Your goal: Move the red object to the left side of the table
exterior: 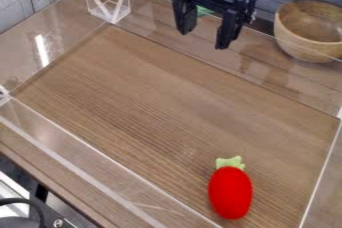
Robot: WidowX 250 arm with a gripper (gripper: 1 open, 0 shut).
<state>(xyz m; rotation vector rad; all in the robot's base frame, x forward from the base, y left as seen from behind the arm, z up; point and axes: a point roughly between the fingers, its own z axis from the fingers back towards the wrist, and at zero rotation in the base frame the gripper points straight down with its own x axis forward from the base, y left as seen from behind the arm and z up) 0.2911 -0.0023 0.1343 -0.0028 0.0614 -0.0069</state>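
The red object, a red strawberry-like toy with a light green stem at its far end, lies on the wood-grain table near the front right corner. My gripper hangs over the far middle of the table, pointing down, its two black fingers spread open with nothing between them. It stands far from the red object, which lies well toward the front and a little right of it.
Low clear acrylic walls border the table. A round wooden bowl sits beyond the back wall at the right. A small clear triangular stand sits at the far left.
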